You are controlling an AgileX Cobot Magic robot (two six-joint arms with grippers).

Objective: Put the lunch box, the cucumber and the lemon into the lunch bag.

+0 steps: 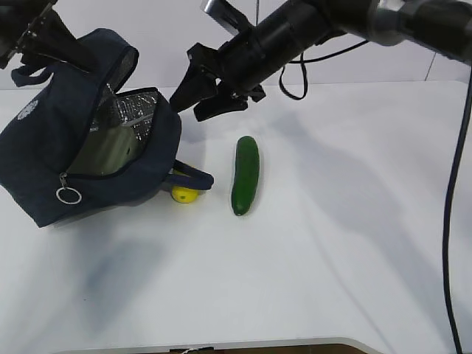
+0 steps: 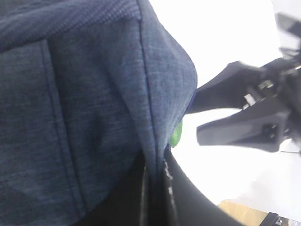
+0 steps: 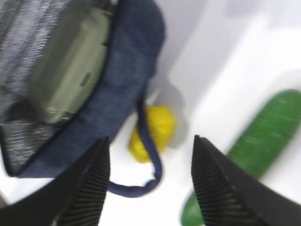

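- The lunch bag (image 1: 88, 147) lies tipped on the white table (image 1: 332, 258), its mouth gaping toward the camera and its silvery lining showing; the left gripper (image 1: 55, 40), at the upper left of the exterior view, is closed tight on the bag's raised flap, propping it open.
- Inside the bag, the pale green lid of the lunch box (image 1: 110, 155) is visible, so the first of the three items appears to be packed; the right wrist view shows the same lid (image 3: 70, 61) deep in the opening.
- The right gripper (image 1: 203, 103) hangs above the table just beside the bag's mouth, jaws apart and empty, with nothing between its fingers (image 3: 89, 188).
- The lemon (image 1: 184, 194) rests on the table against the bag's front edge, partly beneath a looped handle (image 1: 193, 177); the handle crosses the fruit in the right wrist view.
- The cucumber (image 1: 245, 175) lies on open table to the right of the lemon, apart from the bag and clear of the handle.
- The step in hand looks like the choice and pick-up of a second item. The cucumber seems the easier reach: a descent over its middle, jaws closing across its width. Taking the lemon would likely mean working around the handle strap.
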